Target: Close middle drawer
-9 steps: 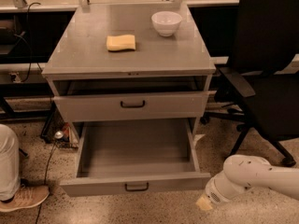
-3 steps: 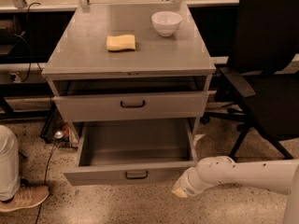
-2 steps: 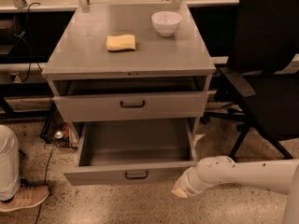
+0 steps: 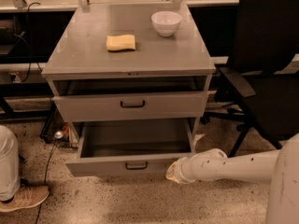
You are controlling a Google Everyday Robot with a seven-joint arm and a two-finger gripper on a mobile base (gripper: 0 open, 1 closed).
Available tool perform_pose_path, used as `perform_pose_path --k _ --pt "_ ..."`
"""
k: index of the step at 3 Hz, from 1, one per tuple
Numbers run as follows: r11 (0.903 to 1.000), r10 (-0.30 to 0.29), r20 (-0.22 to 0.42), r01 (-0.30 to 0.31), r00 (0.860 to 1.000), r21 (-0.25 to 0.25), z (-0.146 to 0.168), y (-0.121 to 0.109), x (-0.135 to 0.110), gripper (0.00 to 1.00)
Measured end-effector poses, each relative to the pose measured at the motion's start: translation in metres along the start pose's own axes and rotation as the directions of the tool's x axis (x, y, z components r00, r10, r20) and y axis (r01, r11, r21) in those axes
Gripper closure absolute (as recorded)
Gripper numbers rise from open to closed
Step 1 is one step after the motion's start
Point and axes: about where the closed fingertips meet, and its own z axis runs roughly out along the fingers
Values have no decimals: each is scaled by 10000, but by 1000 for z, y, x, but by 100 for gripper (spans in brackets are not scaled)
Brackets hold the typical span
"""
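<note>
One tool [image 4: 174, 171] at middle drawer [image 4: 117, 165] front

Your end effector [image 4: 172, 172] low at the right front corner of the pulled-out middle drawer [image 4: 100, 167], another drawer [image 4: 93, 107] above it, sponge [image 4: 121, 42] and bowl [image 4: 166, 23] on the bench [image 4: 159, 56], bowl right of and behind the sponge, chair [image 4: 271, 55] to the right, shoe [image 4: 23, 198] on floor far left.

Matt metal middle drawer [image 4: 100, 166]; smooth gripper [image 4: 174, 172] beside

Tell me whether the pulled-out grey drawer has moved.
Yes: the wide grey metal middle drawer slid back toward the grey cabinet; the claw sits at its front right corner.
</note>
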Motion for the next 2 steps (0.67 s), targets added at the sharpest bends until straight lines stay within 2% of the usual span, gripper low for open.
perform_pose_path --k 1,2 --pt "10000 -5 -1 5 10000 3 0 0 0 100" --pt "9926 -1036 -282 1052 9942 613 -5 -28 4 100"
